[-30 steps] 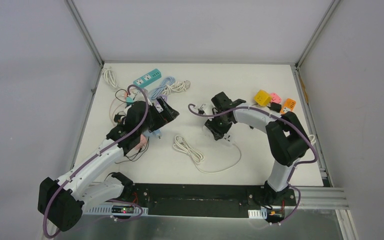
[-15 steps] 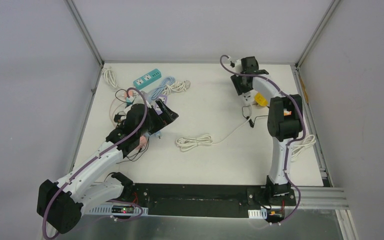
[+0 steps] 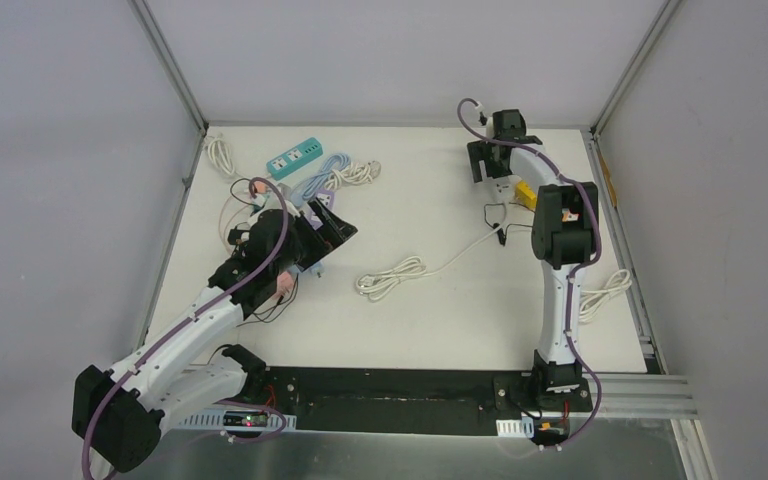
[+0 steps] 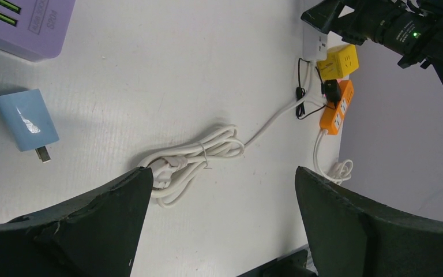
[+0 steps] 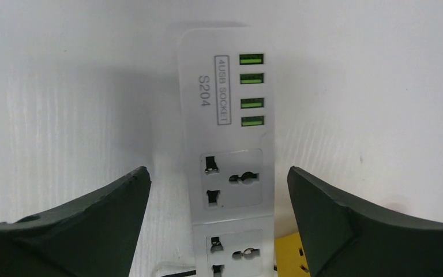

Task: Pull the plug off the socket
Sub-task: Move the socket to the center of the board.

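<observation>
A white socket strip (image 5: 231, 161) with green USB ports lies at the far right of the table (image 3: 440, 190). Both sockets that show in the right wrist view are empty. My right gripper (image 5: 218, 173) hovers over the strip (image 3: 501, 187), open, one finger on each side, not touching. A black plug (image 4: 329, 89) sits in an orange strip (image 4: 337, 107) beside a yellow cube (image 4: 339, 60). The white cord coil (image 3: 390, 275) lies mid-table. My left gripper (image 4: 222, 173) is open and empty above the table, just left of the coil (image 4: 190, 161).
A blue adapter (image 4: 26, 118) and a purple strip (image 4: 20, 26) lie by the left gripper (image 3: 330, 232). A teal strip (image 3: 293, 157) and bundled cords (image 3: 338, 175) sit at the back left. Another white cord (image 3: 600, 290) lies at the right edge.
The right arm swung from mid-table to the far right, taking the white strip and dragging its cord and coil along. Its jaws then opened off the strip. The left arm barely moved.
</observation>
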{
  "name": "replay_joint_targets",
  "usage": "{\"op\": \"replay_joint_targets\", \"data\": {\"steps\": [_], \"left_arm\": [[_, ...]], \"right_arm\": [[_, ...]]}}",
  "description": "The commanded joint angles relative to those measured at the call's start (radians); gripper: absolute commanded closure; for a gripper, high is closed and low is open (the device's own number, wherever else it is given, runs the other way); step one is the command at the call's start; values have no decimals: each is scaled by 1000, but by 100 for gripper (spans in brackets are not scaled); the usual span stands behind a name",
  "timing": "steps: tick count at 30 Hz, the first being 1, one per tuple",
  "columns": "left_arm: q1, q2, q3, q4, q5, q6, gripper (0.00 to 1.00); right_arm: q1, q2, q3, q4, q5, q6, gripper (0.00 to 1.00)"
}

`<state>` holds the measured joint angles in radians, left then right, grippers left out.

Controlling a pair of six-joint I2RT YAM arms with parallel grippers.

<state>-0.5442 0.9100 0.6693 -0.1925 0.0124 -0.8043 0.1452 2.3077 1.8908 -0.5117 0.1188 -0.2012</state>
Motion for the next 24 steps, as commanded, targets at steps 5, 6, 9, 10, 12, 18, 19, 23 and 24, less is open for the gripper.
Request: {"op": "replay_joint_targets", "data": {"steps": [5,6,9,10,12,18,19,23,24], "left_arm": [[-5,-24,108,-6,79,28,3],[-5,-29,151,-44,82,56,2],[4,-21,306,-165,93,148,1],[10,-8,366,-206,93,188,1],[23,24,489,-292,99,247,1],[55,143,862,-454,162,366,1],[55,163,920,-475,175,373,1],[55,239,1150,-540,255,380,1],[55,249,1186,-551,266,382,1]], "right_arm": [[-41,-250,-2,-11,-128,29,0],[-50,-291,-2,-42,-166,17,0],[-87,-417,-1,-135,-263,-9,0],[-104,-465,-1,-164,-283,-10,0],[-139,-561,-11,-212,-337,7,0],[-284,-870,-65,-265,-428,59,0],[-291,-909,-64,-280,-416,59,0],[-313,-1035,-23,-352,-442,58,0],[-320,-1055,0,-368,-453,68,0]]}}
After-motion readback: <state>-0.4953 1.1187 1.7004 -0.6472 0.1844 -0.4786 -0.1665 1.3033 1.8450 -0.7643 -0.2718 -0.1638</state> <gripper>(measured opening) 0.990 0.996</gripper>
